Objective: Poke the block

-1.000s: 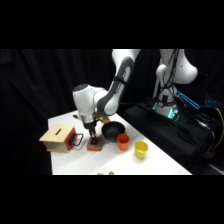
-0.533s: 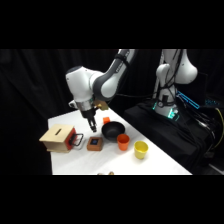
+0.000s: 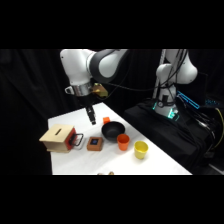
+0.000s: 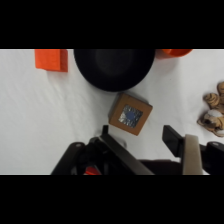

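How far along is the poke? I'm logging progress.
In the side view the gripper hangs above the table, clear of the block, which sits flat beside the black bowl. No contact now; a poke appears to have landed.

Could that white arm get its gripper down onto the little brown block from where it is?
Probably yes. The gripper hangs above the block, whose top is uncovered; the black bowl sits just beside it.

Block (image 3: 95, 144) between box (image 3: 58, 137) and bowl (image 3: 113, 130); cups (image 3: 123, 142) beyond.
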